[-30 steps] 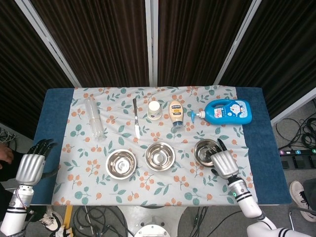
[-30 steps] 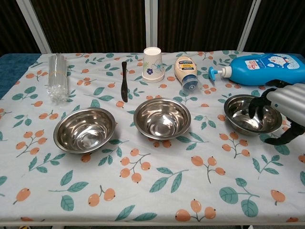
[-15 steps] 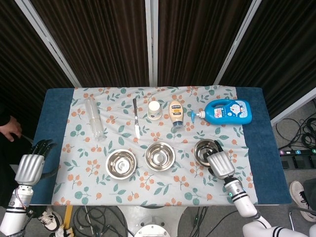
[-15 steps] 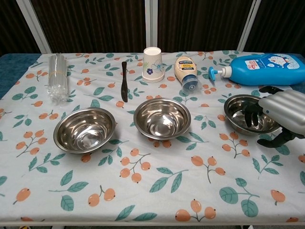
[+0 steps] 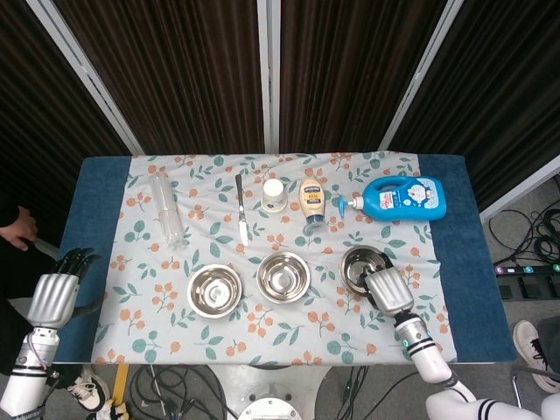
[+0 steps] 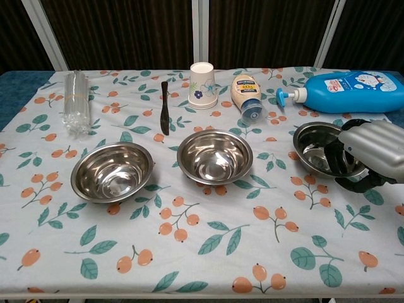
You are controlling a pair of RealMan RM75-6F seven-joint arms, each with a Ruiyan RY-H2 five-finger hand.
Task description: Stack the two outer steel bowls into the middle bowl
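Three steel bowls stand in a row on the floral cloth: the left bowl (image 5: 214, 290) (image 6: 112, 171), the middle bowl (image 5: 283, 276) (image 6: 214, 156) and the right bowl (image 5: 359, 262) (image 6: 314, 148). My right hand (image 5: 388, 291) (image 6: 369, 151) grips the right bowl's near-right rim, with its fingers curled inside and its thumb below the rim. The bowl is slightly tipped. My left hand (image 5: 52, 297) hangs off the table's left edge with its fingers apart and holds nothing. It does not show in the chest view.
Behind the bowls lie a black knife (image 5: 241, 210), a paper cup (image 5: 274, 194), a squeeze bottle (image 5: 311, 201), a blue pump bottle (image 5: 404, 198) and a clear plastic bundle (image 5: 164, 208). A person's hand (image 5: 17, 227) shows at the far left edge.
My right hand moved left over the right bowl's rim and closed on it. The bowl shifted slightly left. The left hand stayed put.
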